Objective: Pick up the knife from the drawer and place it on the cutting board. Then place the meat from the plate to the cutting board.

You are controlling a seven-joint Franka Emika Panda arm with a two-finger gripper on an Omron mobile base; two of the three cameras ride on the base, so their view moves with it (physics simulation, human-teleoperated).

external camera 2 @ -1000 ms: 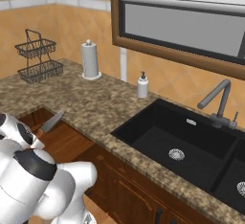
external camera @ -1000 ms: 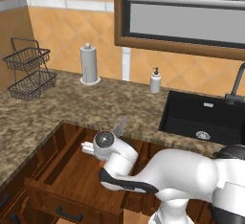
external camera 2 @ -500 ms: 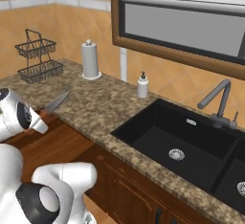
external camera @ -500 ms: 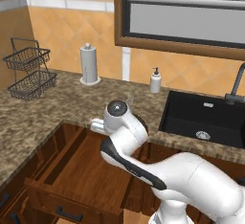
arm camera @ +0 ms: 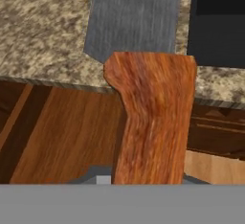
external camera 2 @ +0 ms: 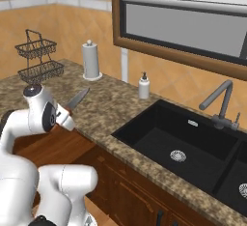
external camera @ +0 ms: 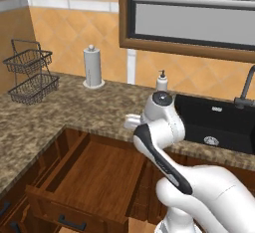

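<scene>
The gripper [external camera 2: 66,117] is clamped shut on the knife [external camera 2: 77,99], held in the air over the near edge of the counter [external camera: 35,122] above the open drawer [external camera: 94,177]. The right base view shows the grey blade sticking out from the hand toward the far wall. The hand view shows the orange handle [arm camera: 150,117] close up. In the left base view the arm hides the knife, and the drawer's wooden floor lies bare.

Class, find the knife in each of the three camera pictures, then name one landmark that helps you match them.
Left base view: cannot make it out; the arm stands over the open drawer.
Right base view: knife left of centre, grey blade pointing up-right over the counter.
Hand view: knife central, orange handle below, blade above.
Shared landmark: black sink.
</scene>
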